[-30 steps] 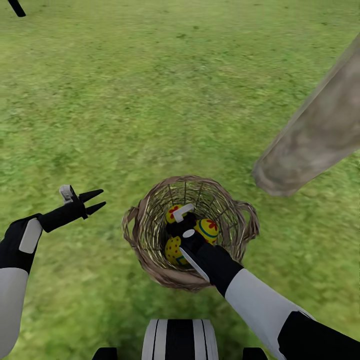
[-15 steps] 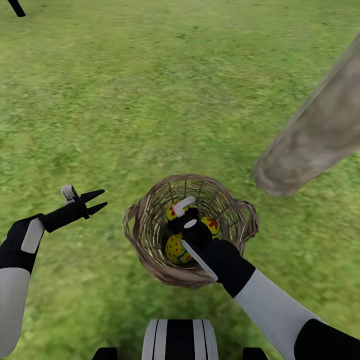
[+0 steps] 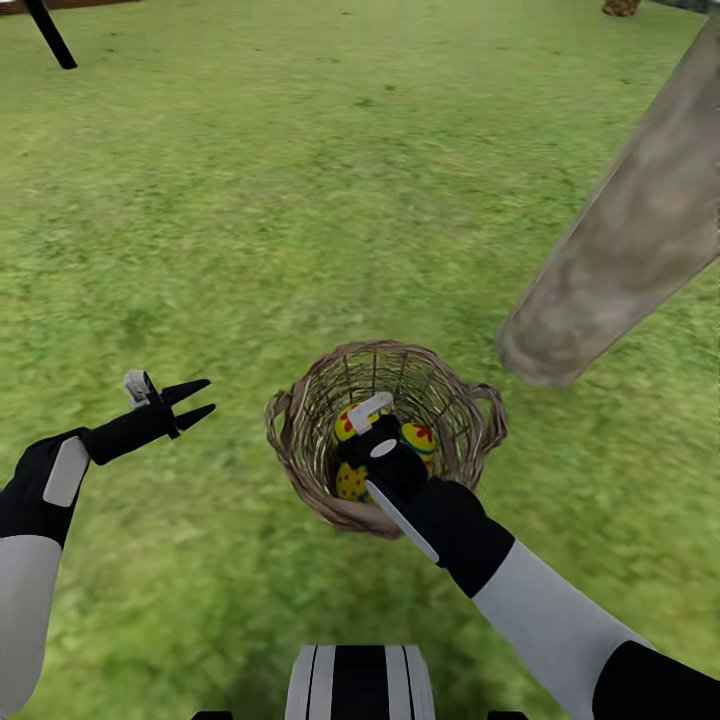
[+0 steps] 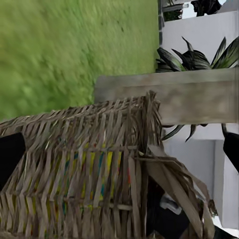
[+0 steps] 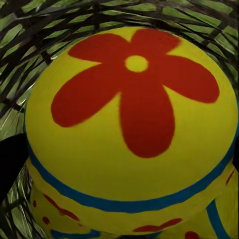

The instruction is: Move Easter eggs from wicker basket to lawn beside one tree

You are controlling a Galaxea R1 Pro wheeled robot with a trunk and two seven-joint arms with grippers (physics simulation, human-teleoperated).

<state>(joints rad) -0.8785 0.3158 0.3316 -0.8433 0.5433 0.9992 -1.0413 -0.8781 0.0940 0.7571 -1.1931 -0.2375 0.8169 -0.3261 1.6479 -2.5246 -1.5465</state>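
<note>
— Reaching into the round tan woven-twig wicker basket on the mottled green lawn, the right gripper sits among the yellow eggs painted with red flowers and blue bands. Clamped?

— Cannot tell. Its camera has one flowered egg right ahead, between dark finger edges at either side.

— And the left gripper?

— Hovering beside the basket, fingers parted, holding nothing. A pale grey-beige mottled tree trunk stands near the basket's other side.
</note>
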